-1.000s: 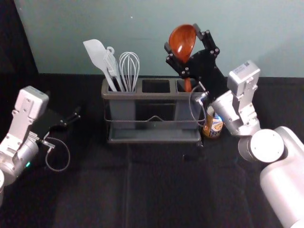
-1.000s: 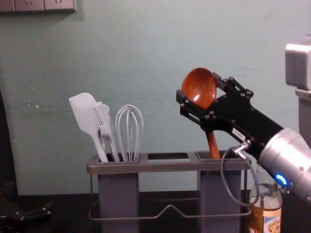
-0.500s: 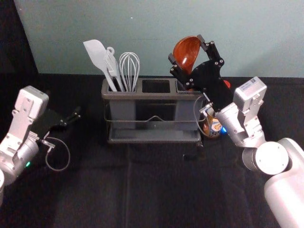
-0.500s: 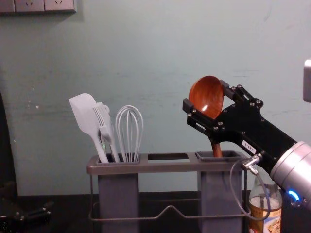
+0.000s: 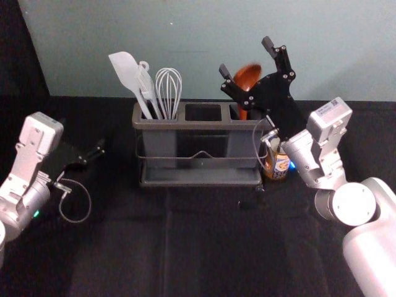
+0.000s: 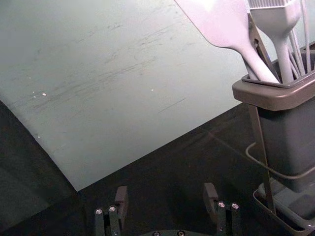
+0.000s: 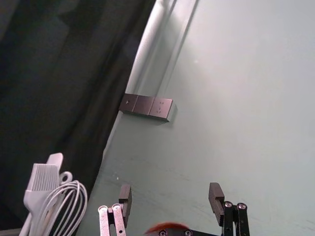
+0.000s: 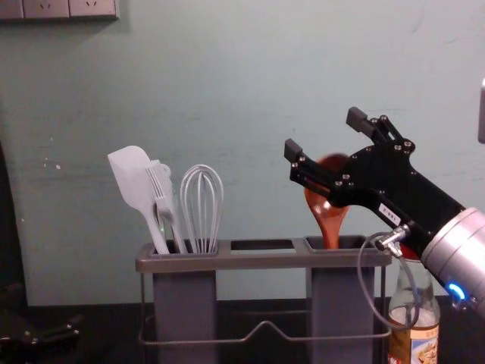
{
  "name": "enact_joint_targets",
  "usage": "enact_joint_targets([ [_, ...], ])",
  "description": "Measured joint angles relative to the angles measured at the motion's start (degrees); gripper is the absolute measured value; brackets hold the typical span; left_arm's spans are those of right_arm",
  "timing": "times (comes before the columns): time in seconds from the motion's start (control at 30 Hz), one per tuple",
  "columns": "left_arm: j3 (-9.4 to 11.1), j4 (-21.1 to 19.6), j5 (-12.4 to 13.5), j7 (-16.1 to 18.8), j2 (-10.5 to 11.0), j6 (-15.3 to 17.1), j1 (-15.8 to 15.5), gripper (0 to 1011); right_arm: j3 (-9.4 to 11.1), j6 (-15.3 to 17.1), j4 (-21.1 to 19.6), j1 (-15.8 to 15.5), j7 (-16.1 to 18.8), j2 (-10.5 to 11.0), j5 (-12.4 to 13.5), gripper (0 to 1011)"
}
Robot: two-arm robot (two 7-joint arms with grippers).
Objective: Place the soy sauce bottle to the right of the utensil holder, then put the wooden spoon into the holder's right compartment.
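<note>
Left of your right gripper (image 5: 245, 56) you have three pale utensils. Nearest it is the whisk (image 5: 168, 93), wires up, its top lower than the fingertips; next comes the brush (image 5: 146, 86), bristles up, and farthest the spatula (image 5: 127, 71), blade up and leaning away from the gripper. Behind the gripper you face the wall (image 5: 185, 37), scuffed in places. Well to the gripper's left and higher, you can see the sockets (image 8: 57, 7) on that wall. Below the gripper you have the black cloth (image 5: 204, 229) over the table.
</note>
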Motion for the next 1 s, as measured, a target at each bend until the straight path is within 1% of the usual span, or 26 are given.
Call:
enact_joint_targets([
  [0.4,0.0,0.0,0.0,0.0,0.0,0.0,0.0,1005,0.3,2.0,-1.7,-0.8,-0.5,-0.2,-0.1,1002],
  [0.77,0.0,0.0,0.0,0.0,0.0,0.0,0.0,1005,0.3,2.2,-2.5,-1.1,-0.3,-0.2,0.7,1002],
  [0.9,0.0,0.0,0.0,0.0,0.0,0.0,0.0,1005,0.5,2.6,-4.0,-1.7,-0.3,-0.1,1.0,1002],
  [1.0,0.0,0.0,0.0,0.0,0.0,0.0,0.0,1005,1.0,3.0,-6.9,-2.8,-0.3,0.4,1.2,1002],
])
